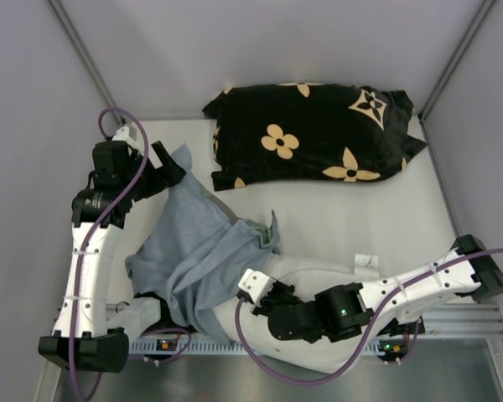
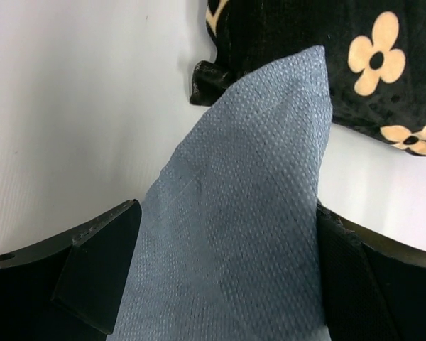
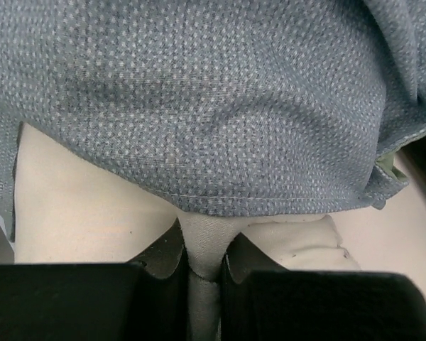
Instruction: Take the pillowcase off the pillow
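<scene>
Two grippers meet the bedding in the overhead view: at upper left the left gripper has its jaws wide apart either side of a corner of the pillowcase, which lies crumpled at lower left, partly over the pillow, whose white fabric the right gripper pinches tight.

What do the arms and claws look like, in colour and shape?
The left arm and right arm have white links and black joint housings. A purple cable loops along each. The left claw and right claw have blocky black fingers.
</scene>
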`<move>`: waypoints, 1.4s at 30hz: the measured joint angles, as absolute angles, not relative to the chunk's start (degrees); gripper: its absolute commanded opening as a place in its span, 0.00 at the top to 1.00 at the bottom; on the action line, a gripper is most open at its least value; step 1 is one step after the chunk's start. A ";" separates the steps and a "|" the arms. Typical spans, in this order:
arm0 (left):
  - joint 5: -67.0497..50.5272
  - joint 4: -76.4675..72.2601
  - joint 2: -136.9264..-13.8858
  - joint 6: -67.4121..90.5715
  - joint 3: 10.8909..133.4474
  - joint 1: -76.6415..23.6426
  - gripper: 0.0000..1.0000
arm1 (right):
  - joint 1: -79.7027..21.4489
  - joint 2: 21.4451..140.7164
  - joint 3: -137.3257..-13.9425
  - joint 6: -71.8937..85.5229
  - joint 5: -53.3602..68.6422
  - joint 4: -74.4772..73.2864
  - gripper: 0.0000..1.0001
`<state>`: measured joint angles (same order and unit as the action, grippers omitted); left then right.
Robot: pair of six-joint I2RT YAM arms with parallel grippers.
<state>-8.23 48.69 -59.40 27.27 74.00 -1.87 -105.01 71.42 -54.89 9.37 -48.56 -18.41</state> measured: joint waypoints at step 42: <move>52.18 57.67 -39.92 17.93 102.54 -3.11 1.00 | -33.93 74.85 -57.10 16.43 -21.43 -19.29 1.00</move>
